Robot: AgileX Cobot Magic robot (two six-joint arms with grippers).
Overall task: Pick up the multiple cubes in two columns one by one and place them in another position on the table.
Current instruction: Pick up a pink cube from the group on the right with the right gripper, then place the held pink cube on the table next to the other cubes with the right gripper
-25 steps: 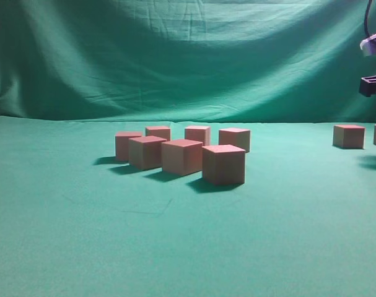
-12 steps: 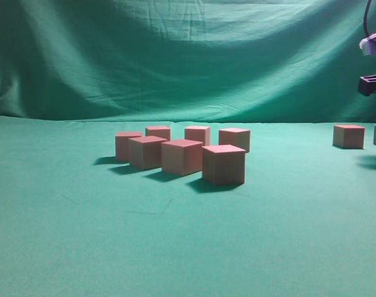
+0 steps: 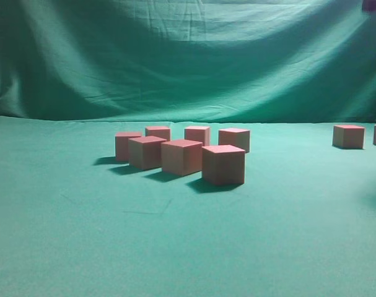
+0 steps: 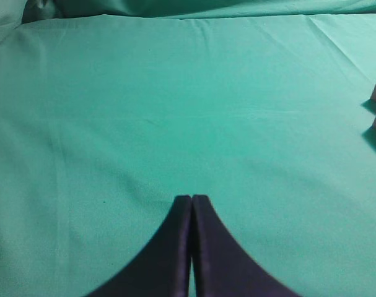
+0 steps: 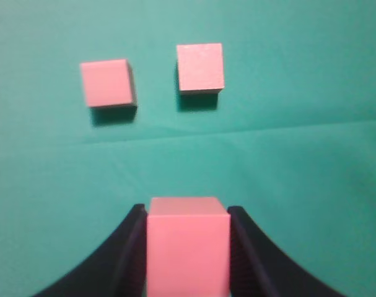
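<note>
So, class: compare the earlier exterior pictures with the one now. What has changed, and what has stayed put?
The right arm, earlier visible at the upper right edge, has risen almost out of the exterior view. The right pincer now holds a cube between its jaws, above two cubes on the table. Unchanged: the cluster of seven cubes, the pair at the right edge, and the shut left pincer.

The right arm that hung at the far right edge of the exterior view lifts away, out of sight; only a dark sliver (image 3: 375,4) shows top right.
</note>
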